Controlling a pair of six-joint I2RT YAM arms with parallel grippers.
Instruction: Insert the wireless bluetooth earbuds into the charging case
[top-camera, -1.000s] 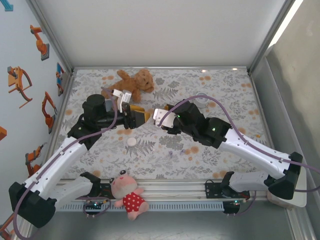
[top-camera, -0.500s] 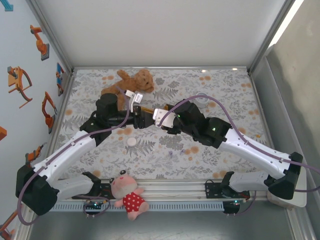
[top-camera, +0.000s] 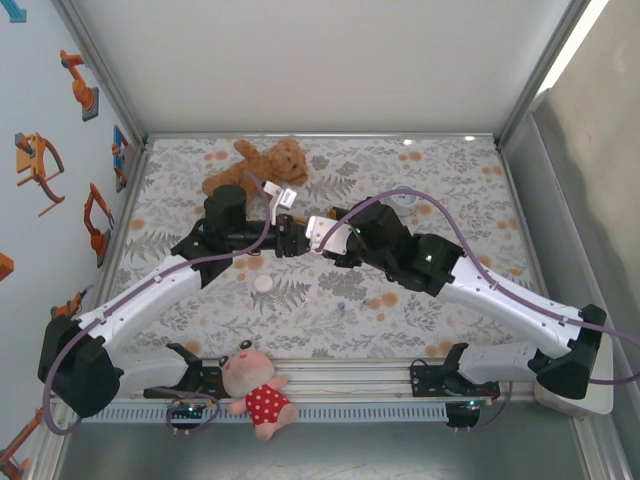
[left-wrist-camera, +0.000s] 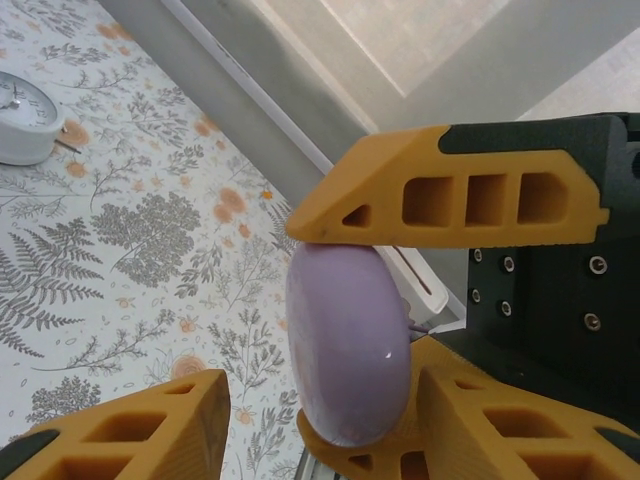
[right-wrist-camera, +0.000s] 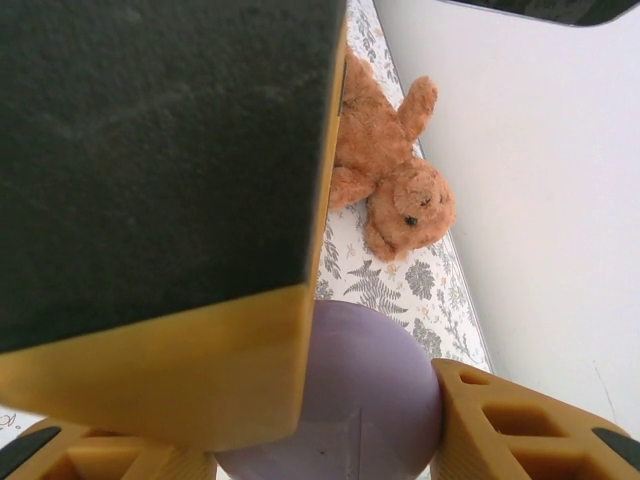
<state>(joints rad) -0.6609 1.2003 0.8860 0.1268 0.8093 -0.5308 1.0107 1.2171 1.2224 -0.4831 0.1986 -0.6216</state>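
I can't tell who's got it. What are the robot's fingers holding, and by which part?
The right fingers pinch the purple case by two opposite edges. The left fingers are open around it.

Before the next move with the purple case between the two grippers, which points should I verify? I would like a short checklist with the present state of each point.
1. Right gripper holds the purple charging case between its jaws: ok.
2. Left gripper grips the case as well: not ok. A gap shows between one finger and the case.
3. Case lid open for insertion: not ok. It looks closed in the left wrist view.
4. Earbud located and ready: cannot tell. A tiny speck on the patterned cloth may be one, but it is too small to identify.
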